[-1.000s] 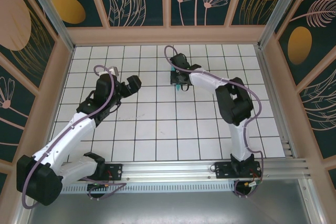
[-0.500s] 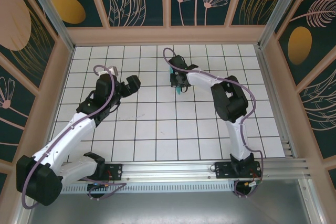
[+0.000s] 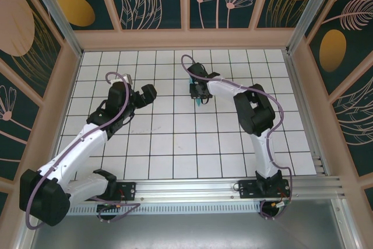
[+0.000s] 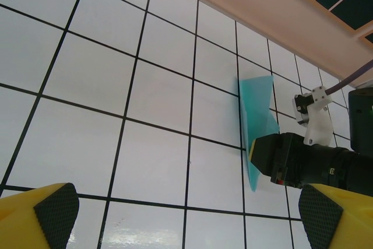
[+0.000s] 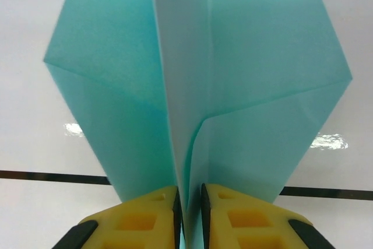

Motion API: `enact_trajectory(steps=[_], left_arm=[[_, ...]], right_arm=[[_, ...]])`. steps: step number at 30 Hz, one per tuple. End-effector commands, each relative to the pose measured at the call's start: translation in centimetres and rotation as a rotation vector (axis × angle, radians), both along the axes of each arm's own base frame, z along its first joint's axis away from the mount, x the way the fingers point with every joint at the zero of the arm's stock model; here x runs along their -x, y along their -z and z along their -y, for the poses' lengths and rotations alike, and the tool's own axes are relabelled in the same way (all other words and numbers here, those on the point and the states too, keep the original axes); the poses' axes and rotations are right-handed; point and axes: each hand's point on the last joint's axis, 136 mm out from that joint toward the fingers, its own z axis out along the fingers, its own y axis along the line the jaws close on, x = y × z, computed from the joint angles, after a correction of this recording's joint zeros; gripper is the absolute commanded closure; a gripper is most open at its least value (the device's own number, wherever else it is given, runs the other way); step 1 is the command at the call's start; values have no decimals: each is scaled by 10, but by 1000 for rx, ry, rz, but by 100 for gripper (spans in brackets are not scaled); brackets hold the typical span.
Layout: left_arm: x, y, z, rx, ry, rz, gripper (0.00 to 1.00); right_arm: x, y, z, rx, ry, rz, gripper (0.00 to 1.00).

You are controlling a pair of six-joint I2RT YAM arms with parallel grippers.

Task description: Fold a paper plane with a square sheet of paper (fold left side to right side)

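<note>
The paper plane [image 5: 233, 56] is a turquoise folded dart with two wings spread out on the white tiles and a raised middle fold. In the top view its tip [image 3: 199, 101] pokes out from under my right gripper [image 3: 197, 93] at the far middle of the table. That gripper [image 5: 188, 202] has its yellow fingers [image 5: 140, 217] a narrow gap apart, with the middle fold loose between them. My left gripper [image 3: 148, 93] is wide open and holds nothing, about two tiles left of the plane [image 4: 256, 103]. Its own wrist view shows its fingertips [image 4: 55, 208] spread wide.
The white gridded table [image 3: 175, 144] is walled by a wooden frame [image 3: 186, 39] at the back and on both sides. An aluminium rail [image 3: 233, 188] runs along the near edge by the arm bases.
My right gripper's fingers have parted slightly around the plane's fold. The right arm's elbow has drawn in a little. The left arm has barely moved.
</note>
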Motion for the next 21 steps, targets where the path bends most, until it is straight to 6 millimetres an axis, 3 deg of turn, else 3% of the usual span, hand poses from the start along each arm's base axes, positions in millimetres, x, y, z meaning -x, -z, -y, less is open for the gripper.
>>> enact_trajectory(steps=[1,6,13,21], left_arm=[[-4,-8,1,-8,11,20,1],[-5,-8,3,-8,14,16,2],[-7,-8,3,-11,14,19,2],[-8,-8,2,-14,9,25,1]], right_arm=[[8,21,10,36,17,-69,79],[10,21,12,47,13,-74,78],[6,-11,9,48,1,-13,76],[18,-40,4,73,-34,4,59]])
